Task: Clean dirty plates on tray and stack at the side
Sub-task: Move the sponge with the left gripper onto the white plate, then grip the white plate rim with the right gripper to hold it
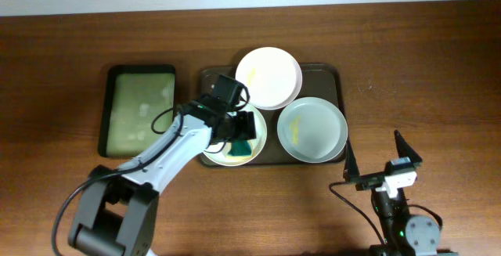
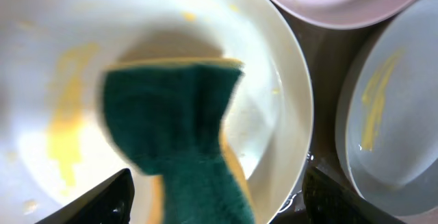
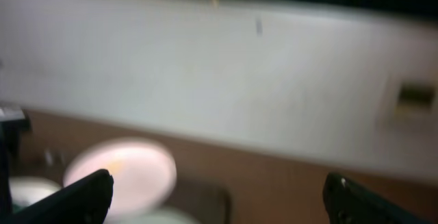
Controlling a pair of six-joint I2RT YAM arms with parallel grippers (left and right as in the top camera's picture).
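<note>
Working with the sponge is the step, I judge: my left gripper (image 1: 243, 124) hangs over the front-left plate (image 2: 274, 66), with the sponge (image 2: 174, 125) below its fingers (image 2: 109, 196). Those fingers show only at the lower corners of the wrist view, clear of the sponge on both sides. Any grip lies below the edge, so I cannot tell whether I have it pinched. To scrub well I should press the green face flat, not on its fold. I would sweep across the long yellow smear (image 2: 65, 125) left of the sponge, keeping the pressure light so the plate does not skate on the tray (image 1: 335, 74). That plate is white, shallow and glossy, at the tray's front-left, just beside the other two. The right plate (image 1: 312, 129) carries a yellow streak, the back plate (image 1: 268, 77) a fainter one. My right gripper (image 1: 374, 142) sits off the tray, spread wide, gripping nothing.
</note>
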